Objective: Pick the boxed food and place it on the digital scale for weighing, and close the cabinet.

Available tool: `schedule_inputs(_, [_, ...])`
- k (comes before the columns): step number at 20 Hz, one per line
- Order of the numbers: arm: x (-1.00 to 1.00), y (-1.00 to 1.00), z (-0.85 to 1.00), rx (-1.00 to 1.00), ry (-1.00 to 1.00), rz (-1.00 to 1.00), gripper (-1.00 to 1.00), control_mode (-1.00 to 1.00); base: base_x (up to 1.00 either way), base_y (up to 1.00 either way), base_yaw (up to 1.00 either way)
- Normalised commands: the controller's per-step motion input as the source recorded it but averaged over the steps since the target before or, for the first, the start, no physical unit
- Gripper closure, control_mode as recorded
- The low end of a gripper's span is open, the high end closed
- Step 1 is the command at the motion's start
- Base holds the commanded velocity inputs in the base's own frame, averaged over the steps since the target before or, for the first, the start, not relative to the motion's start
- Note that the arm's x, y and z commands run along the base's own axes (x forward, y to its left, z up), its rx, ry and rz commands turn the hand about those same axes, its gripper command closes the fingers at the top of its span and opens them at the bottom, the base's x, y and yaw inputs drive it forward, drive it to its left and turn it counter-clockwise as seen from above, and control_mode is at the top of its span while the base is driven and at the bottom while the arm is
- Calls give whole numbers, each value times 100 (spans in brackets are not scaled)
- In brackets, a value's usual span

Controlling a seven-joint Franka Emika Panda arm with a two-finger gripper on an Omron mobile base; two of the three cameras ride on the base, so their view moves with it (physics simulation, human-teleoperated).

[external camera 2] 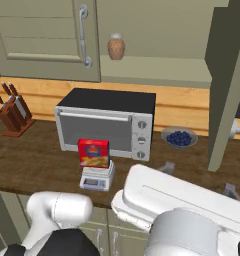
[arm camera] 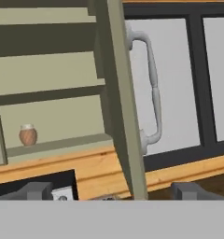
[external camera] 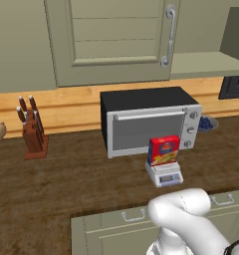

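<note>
Dark wooden plank countertop (external camera: 66,179); light wooden backsplash (external camera: 61,107) behind; dark-framed window with pale panes (arm camera: 179,79); black-and-silver toaster oven (external camera: 149,122).

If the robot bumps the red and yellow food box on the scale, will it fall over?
Probably. The boxed food stands upright, taller than wide, on the small digital scale, so a sideways nudge might tip it. It looks like stiff cardboard with flat sides, so it likely would not roll, and seems light.

A kitchen: toaster oven (external camera: 149,121), knife block (external camera: 32,130) (wooden), green cabinet (external camera: 111,40).
</note>
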Motion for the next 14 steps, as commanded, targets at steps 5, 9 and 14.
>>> schedule_inputs(5, [14, -58, 11, 8, 0, 14, -100, -100, 0, 0, 0])
schedule_inputs(9, [34, -42, 0, 4, 1, 21, -100, -100, 0, 0, 0])
schedule_inputs(14, [51, -13, 0, 0, 2, 26, -100, -100, 0, 0, 0])
